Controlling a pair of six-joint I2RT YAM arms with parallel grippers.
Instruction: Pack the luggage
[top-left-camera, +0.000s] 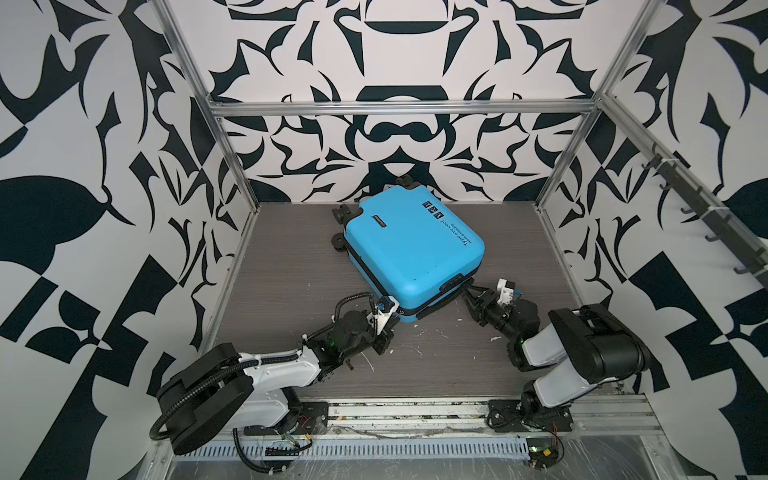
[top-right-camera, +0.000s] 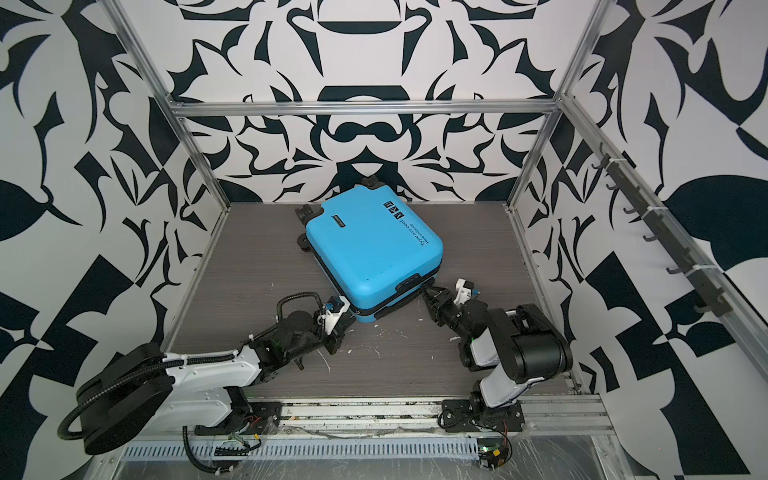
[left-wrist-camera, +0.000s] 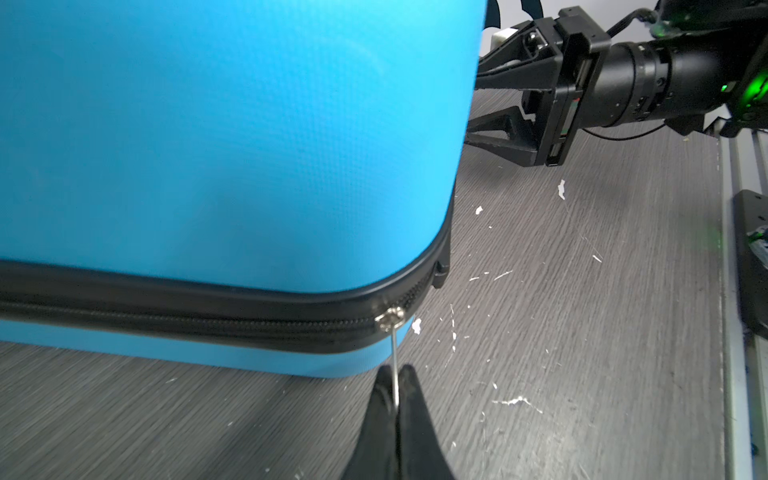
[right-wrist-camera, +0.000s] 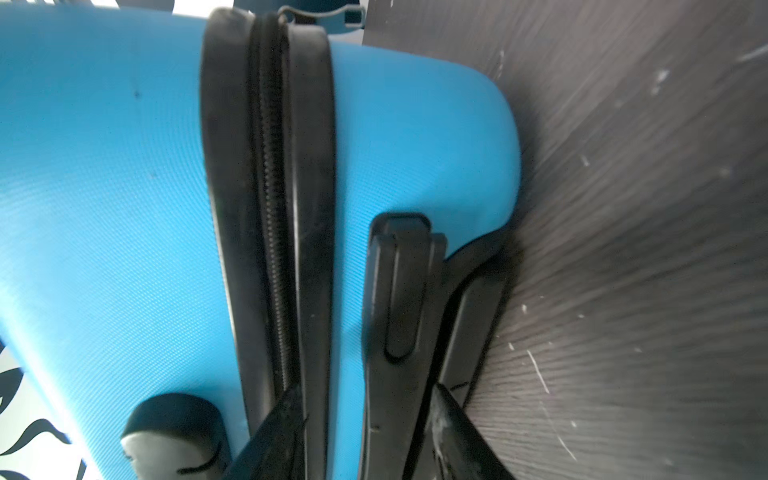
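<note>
On the grey wood-grain table (top-left-camera: 282, 266), the luggage (top-left-camera: 411, 245) lies flat and closed, printed face up, skewed to the table edges in both top views (top-right-camera: 370, 245). Its black wheels (top-left-camera: 341, 212) sit at the end toward the back wall; its handle end faces the two arms.

At the luggage's near corner, the left gripper (left-wrist-camera: 398, 370) has its jaws pressed together on the thin metal zipper pull (left-wrist-camera: 394, 351). The pull runs taut from the silver slider (left-wrist-camera: 389, 318), which sits on the black zipper band (left-wrist-camera: 187, 320) just where the band turns the corner. The band reads as zipped along the side shown.

At the luggage's handle end, the right gripper (right-wrist-camera: 368, 392) stands with jaws parted. One finger (right-wrist-camera: 286, 415) lies over the zipper band; the other (right-wrist-camera: 446, 415) lies on the far side of the black handle (right-wrist-camera: 399, 291), which passes between them. Blue shell shows between the first finger and the handle. Firm contact with the handle cannot be confirmed.

White flecks (left-wrist-camera: 515, 402) mark the table beside the near corner.
</note>
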